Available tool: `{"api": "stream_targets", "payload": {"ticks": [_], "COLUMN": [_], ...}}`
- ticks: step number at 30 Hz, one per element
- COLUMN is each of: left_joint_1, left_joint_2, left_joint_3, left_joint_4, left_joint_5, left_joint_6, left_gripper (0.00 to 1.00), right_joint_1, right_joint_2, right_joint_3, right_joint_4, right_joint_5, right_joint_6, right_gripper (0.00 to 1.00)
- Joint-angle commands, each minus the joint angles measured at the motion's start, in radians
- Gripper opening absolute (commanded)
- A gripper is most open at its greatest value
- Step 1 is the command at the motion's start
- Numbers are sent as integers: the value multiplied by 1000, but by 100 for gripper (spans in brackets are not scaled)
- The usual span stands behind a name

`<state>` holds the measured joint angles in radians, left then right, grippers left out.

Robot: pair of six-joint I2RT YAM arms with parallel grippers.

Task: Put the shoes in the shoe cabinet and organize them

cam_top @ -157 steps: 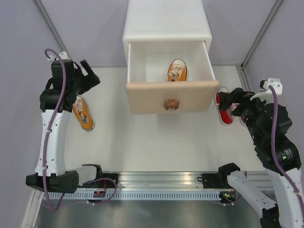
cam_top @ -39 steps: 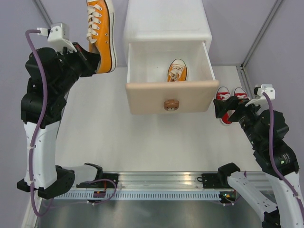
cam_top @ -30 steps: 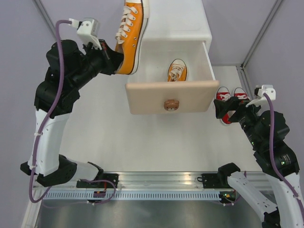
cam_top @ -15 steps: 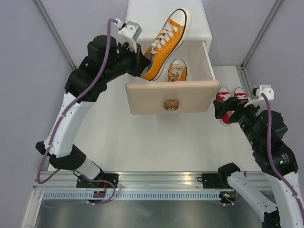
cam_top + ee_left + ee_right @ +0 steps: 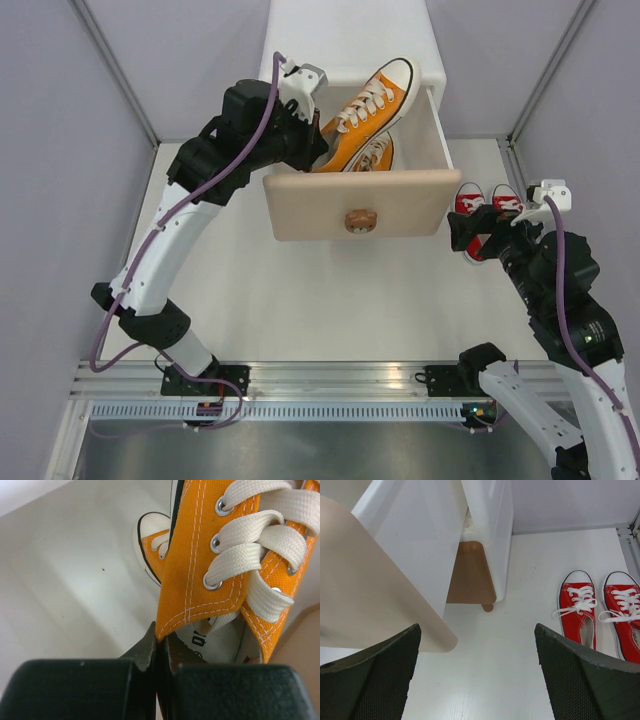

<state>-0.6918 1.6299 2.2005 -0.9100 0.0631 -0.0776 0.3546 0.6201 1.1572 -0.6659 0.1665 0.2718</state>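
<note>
Now our left gripper [image 5: 160, 640] pinches the cloth rim of an orange shoe [image 5: 220, 565], held just past its tips, over the open drawer [image 5: 300, 205]. We think it is light but floppy, so the rim is a good hold. Our right gripper [image 5: 476, 627] is spread wide, red shoes [image 5: 580, 612] ahead.

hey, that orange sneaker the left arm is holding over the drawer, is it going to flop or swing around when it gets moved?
Probably some. The left gripper pinches only thin canvas at the collar of the orange sneaker, so it may pivot there. The white sole likely keeps its shape stiff. Its loose laces could snag.
</note>
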Motion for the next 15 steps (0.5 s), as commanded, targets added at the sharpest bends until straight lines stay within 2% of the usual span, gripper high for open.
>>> {"api": "stream_targets", "payload": {"ticks": [1, 8, 15], "left_joint_1": [-3, -3, -2], "left_joint_2": [-24, -18, 11], "left_joint_3": [1, -22, -13], "left_joint_4": [56, -7, -21], "left_joint_5": [-3, 6, -117], "left_joint_6": [64, 145, 131], "left_gripper": [2, 2, 2], "right_joint_1": [3, 3, 3], "right_joint_2": [-7, -8, -6], "right_joint_3": [-8, -24, -27], "right_joint_4": [20, 31, 35], "right_joint_5": [16, 11, 10], "right_joint_6": [-14, -8, -8], "right_gripper": [98, 98, 98]}}
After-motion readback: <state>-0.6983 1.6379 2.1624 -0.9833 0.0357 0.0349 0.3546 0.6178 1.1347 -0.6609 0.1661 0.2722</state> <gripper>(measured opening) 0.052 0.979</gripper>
